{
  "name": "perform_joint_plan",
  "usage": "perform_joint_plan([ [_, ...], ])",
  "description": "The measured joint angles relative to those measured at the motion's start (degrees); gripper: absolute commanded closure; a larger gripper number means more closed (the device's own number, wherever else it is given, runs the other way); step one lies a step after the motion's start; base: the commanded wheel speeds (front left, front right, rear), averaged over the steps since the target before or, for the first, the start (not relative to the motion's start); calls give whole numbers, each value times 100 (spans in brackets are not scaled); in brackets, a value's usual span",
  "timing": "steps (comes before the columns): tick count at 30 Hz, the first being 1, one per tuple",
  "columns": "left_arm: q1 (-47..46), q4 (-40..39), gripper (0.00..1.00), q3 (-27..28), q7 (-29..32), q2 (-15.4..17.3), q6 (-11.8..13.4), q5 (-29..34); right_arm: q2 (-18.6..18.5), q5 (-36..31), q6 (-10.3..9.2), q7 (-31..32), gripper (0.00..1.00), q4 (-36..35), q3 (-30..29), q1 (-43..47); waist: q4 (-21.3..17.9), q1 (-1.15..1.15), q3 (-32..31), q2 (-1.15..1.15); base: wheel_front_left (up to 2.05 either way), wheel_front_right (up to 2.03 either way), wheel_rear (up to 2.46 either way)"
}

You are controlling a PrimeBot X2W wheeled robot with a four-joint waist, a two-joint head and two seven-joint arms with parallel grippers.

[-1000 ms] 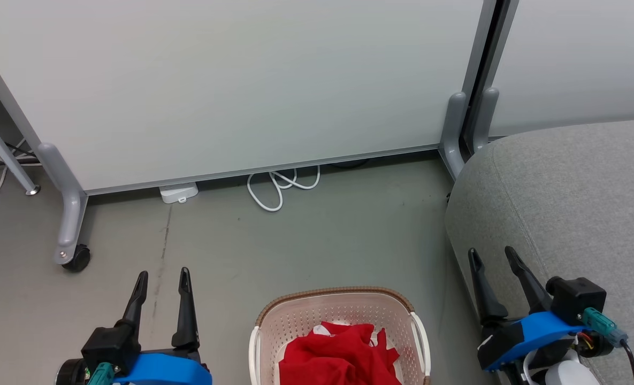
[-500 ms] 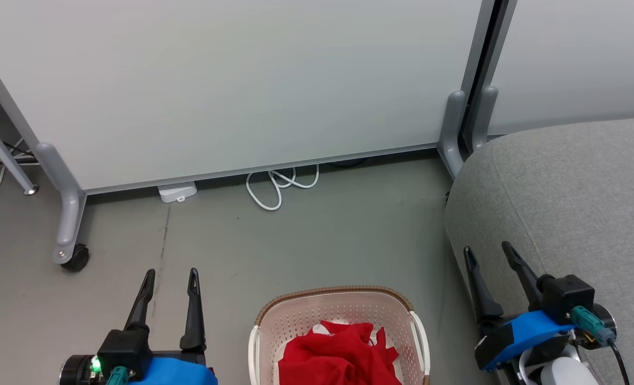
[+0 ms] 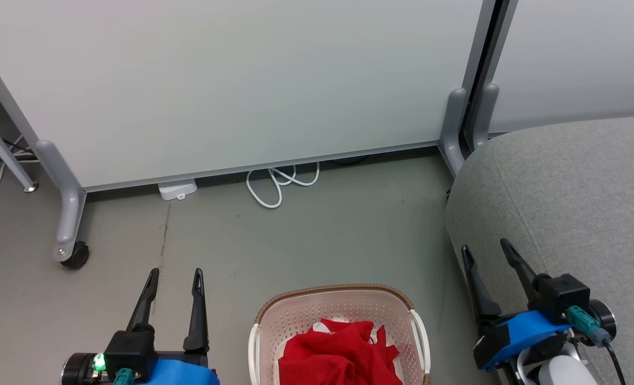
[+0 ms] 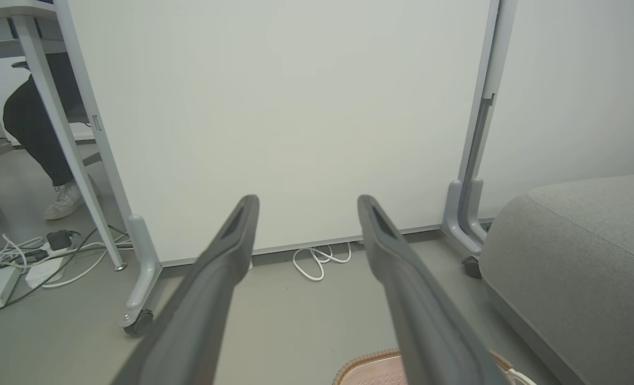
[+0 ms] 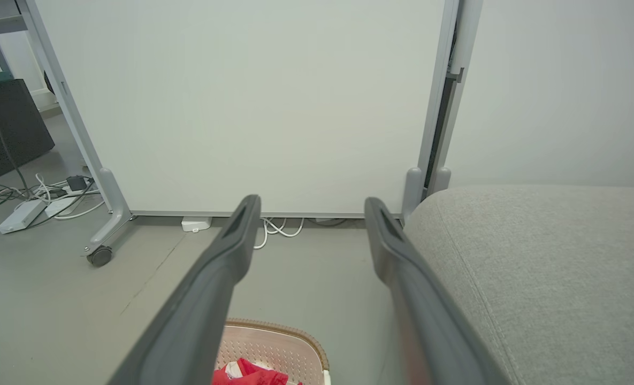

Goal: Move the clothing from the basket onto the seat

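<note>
- Two grippers hang with jaws spread wide and nothing between them. The left gripper point(image 3: 176, 272) is over bare floor point(image 3: 322, 240) left of the basket, and the right gripper point(image 3: 483, 246) is at the near edge of the seat, right of the basket.
- Both sets of fingers point forward towards the partition panel point(image 3: 242, 80) rather than down. This reads as a ready stance, with the jaws pre-opened for a grab not yet begun.
- The laundry basket point(image 3: 333, 291) stands on the floor between the two arms, so either one could reach it.
- The red clothing point(image 3: 338, 355) lies heaped inside the basket, below the brown rim. White trim shows at the top of the heap.
- The grey sofa seat point(image 3: 579, 203) sits just beside the basket on the robot's right. The part in view is bare, so the task looks to be at its start.
- The carry should be short and would probably suit the right arm, which would need to swing inward and tip its fingers down into the heap.
- Farther out, a white cable point(image 3: 279, 187) loops under the panel and a caster point(image 3: 76, 255) stands at far left, both well apart from the work.
</note>
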Motion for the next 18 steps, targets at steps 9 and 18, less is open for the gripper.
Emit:
perform_joint_plan([
  [9,5,-14,0,79,-1,-35,-56,-166,-1,49,0,-13,0,-29,47,-31,-72,0,108,0,0,0,0],
  [18,-303,169,0,127,-7,-67,-138,-303,-3,84,4,-46,0,-393,248,-555,-309,0,883,0,0,0,0],
])
